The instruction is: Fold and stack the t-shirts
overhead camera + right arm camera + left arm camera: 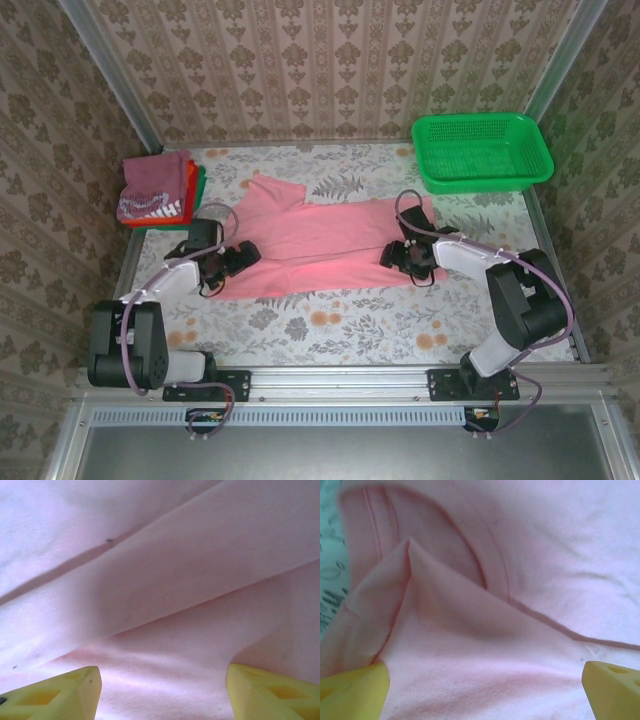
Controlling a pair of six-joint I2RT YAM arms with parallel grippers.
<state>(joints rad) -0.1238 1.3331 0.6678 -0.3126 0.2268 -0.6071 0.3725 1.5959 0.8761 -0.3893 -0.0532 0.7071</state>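
Floral table [330,325]: pink t-shirt [320,245], folded stack [158,190], basket [480,150] (green).

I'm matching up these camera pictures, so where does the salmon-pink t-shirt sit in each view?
Top external: pink t-shirt lies mid-table between the left gripper and right gripper.
Left wrist: its neckline and folds, beyond the yellow fingers.
Right wrist: its creased cloth, beyond the yellow fingers.
Shared landmark: each gripper over one end of the shirt.

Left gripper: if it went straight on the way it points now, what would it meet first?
The salmon-pink t-shirt: a raised fold of it lies right ahead of the left gripper, between the open jaws. How near the cloth is cannot be judged.
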